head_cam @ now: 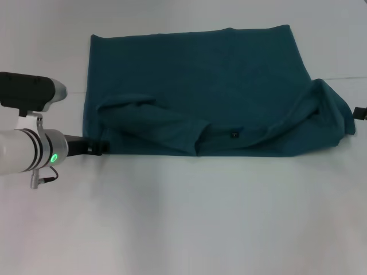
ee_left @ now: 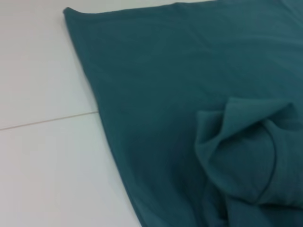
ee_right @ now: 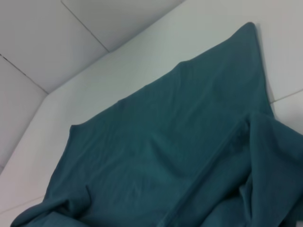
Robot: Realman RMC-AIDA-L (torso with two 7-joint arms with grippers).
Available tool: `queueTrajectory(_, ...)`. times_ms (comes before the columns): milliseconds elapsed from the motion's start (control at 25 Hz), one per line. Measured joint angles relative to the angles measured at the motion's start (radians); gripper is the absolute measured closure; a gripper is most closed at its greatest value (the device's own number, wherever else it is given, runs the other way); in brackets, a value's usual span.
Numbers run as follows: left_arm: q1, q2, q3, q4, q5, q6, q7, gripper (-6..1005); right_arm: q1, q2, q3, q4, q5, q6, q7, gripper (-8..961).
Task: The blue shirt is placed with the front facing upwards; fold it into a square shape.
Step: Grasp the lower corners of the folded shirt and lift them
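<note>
Folding: shirt (head_cam: 200, 86) lies mid-counter (head_cam: 189, 217), near half bunched toward me.
Left hand (head_cam: 96, 148): at my near-left corner, likely to lift; grip unclear.
Right hand (head_cam: 359, 113): at right sleeve; grip unclear.

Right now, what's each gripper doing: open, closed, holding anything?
Left gripper: at the near left corner of the blue shirt; open or closed cannot be told.
Right gripper: barely in view at the shirt's right edge; state cannot be told.
</note>
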Motion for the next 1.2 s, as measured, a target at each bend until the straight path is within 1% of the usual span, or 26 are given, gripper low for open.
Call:
queueTrajectory(200, -0.001, -0.002, 0.022, 0.003, 0.000, -0.002, 0.014, 458, 0.015, 0.000, 0.001, 0.005, -0.020, 0.006, 0.005, 195)
queueTrajectory(480, -0.005, -0.001, 0.021, 0.009, -0.001, -0.038, 0.023, 726, 0.028, 0.000, 0.000, 0.006, -0.022, 0.007, 0.008, 224)
queueTrajectory(640, -0.005, -0.002, 0.022, 0.009, -0.001, -0.032, 0.022, 877, 0.028, 0.000, 0.001, 0.005, -0.022, 0.006, 0.017, 242)
queueTrajectory(760, -0.003, -0.004, 0.019, 0.001, -0.004, -0.013, 0.017, 929, 0.024, 0.000, 0.005, 0.003, -0.022, 0.004, 0.021, 243)
queueTrajectory(840, 0.007, -0.009, 0.015, -0.029, -0.006, 0.022, 0.014, 963, 0.020, -0.002, 0.007, -0.002, -0.022, -0.005, 0.022, 246)
queueTrajectory(920, 0.028, -0.018, 0.013, -0.080, -0.007, 0.068, 0.013, 963, 0.013, -0.011, 0.007, -0.005, -0.021, -0.030, 0.021, 248)
queueTrajectory(1040, 0.061, -0.028, 0.012, -0.152, -0.011, 0.120, 0.009, 963, -0.001, -0.031, 0.002, -0.005, -0.030, -0.074, 0.012, 252)
queueTrajectory(1120, 0.071, -0.029, 0.011, -0.175, -0.022, 0.146, 0.006, 964, -0.014, -0.043, 0.003, -0.005, -0.063, -0.084, 0.008, 254)
queueTrajectory(1200, 0.077, -0.028, 0.011, -0.188, -0.029, 0.162, 0.006, 964, -0.027, -0.047, 0.009, -0.005, -0.091, -0.077, 0.010, 257)
